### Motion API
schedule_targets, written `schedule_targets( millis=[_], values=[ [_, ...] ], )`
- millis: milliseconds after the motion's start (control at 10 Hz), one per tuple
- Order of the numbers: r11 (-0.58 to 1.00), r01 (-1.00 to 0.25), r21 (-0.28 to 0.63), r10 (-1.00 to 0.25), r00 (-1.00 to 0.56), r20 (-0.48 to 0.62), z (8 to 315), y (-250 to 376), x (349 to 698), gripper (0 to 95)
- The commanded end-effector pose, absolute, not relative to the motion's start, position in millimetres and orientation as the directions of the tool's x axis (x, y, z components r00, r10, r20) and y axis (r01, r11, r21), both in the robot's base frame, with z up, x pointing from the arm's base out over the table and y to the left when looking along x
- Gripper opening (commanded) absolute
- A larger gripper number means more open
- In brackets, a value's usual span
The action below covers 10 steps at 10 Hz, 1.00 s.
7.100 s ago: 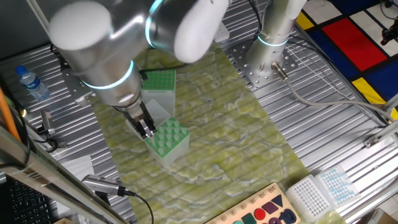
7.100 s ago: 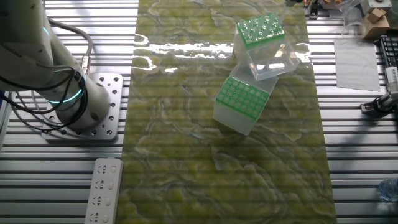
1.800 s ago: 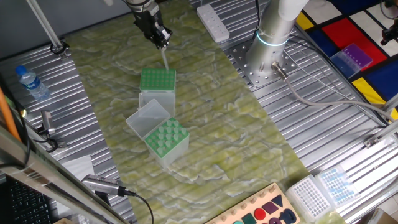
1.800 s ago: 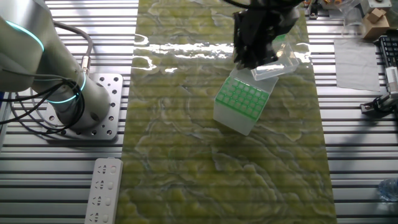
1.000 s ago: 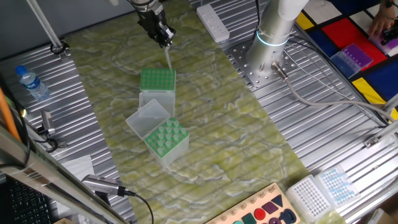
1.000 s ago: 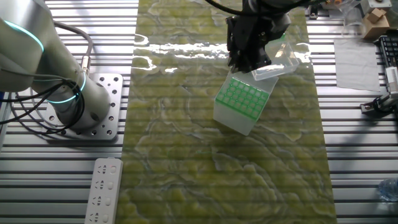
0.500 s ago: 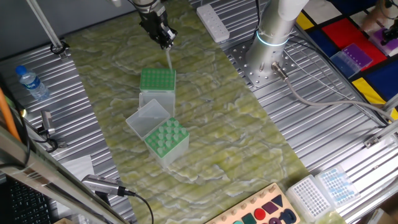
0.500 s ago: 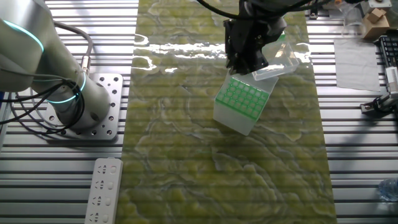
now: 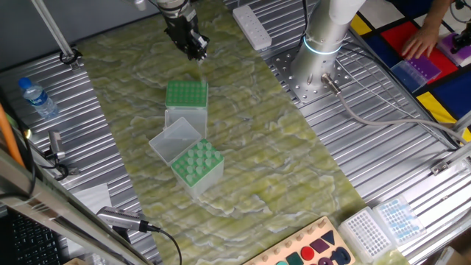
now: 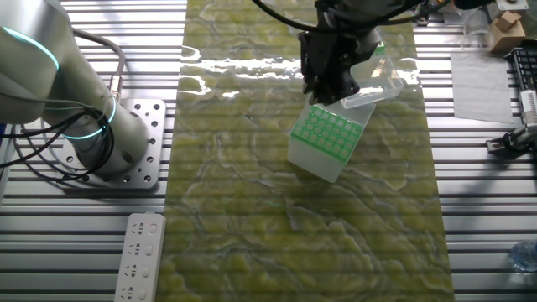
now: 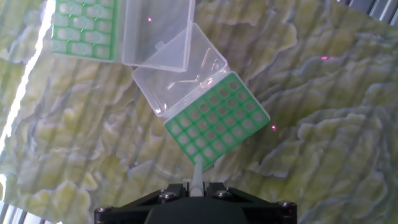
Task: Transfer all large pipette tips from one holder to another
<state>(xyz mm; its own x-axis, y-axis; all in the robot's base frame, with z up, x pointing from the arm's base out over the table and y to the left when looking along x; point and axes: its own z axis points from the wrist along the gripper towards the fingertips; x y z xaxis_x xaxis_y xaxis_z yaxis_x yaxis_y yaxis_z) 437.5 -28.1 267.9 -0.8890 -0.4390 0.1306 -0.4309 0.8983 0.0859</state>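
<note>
My gripper (image 9: 196,50) hangs above the mat, shut on one large pipette tip (image 9: 201,66) that points down from its fingers. In the hand view the pale tip (image 11: 196,176) sticks out of the gripper (image 11: 194,188) just off the near edge of a green holder (image 11: 217,121) with its clear lid (image 11: 179,70) open. That holder (image 9: 186,96) is the far one; a nearer holder (image 9: 197,162) carries several whitish tips. From the other side my gripper (image 10: 327,84) covers the tip-filled holder and stands above the other holder (image 10: 330,134).
Both clear lids (image 9: 175,138) lie open between the holders. A water bottle (image 9: 34,97) stands at the left, a power strip (image 9: 252,26) and the arm's base (image 9: 324,44) at the back. A person's hand (image 9: 421,37) reaches in at the far right. Tip racks (image 9: 383,224) sit in front.
Seven seconds ago my gripper was down at the nearer holder; it now hangs by the far holder with a tip. Over the last second it drifted slightly toward that holder.
</note>
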Motion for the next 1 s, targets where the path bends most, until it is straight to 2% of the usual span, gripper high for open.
schedule_targets(
  millis=[100, 300, 400, 1000],
  values=[
    [0.904, -0.42, 0.08, -0.427, -0.896, 0.125, 266.3, -25.0, 440.1, 76.0],
    [0.923, -0.378, 0.069, -0.383, -0.916, 0.116, 261.9, -7.4, 457.1, 76.0],
    [0.936, -0.346, 0.064, -0.351, -0.929, 0.118, 256.1, 13.3, 473.9, 57.0],
    [0.952, -0.303, 0.047, -0.306, -0.948, 0.091, 241.1, 106.1, 546.2, 57.0]
  ],
)
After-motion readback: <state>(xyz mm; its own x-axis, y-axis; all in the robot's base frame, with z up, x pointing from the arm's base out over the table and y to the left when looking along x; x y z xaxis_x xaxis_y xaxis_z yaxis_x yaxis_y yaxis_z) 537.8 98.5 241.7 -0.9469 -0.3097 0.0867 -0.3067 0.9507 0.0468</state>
